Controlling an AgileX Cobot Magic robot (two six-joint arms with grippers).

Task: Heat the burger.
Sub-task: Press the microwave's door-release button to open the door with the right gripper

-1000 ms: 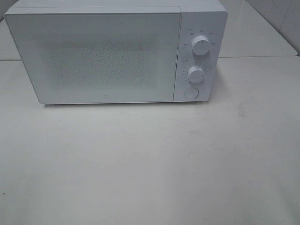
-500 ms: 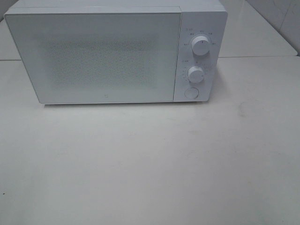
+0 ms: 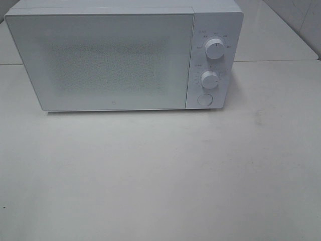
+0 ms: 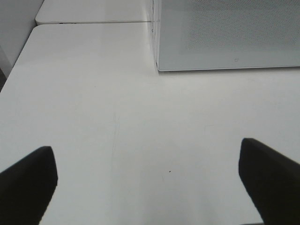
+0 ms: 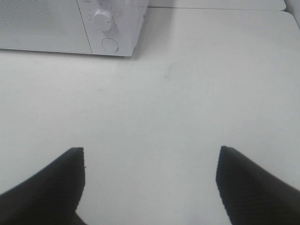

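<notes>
The burger is out of view in every frame. A white microwave stands at the back of the table with its door shut; it also shows in the left wrist view and the right wrist view. It has two knobs and a round button on its right panel. My left gripper is open and empty above the bare table. My right gripper is open and empty above the table, in front of the microwave's right end. Neither arm shows in the exterior high view.
The white table runs in front of the microwave. A seam joins a second tabletop behind at the right. The table's left edge shows in the left wrist view.
</notes>
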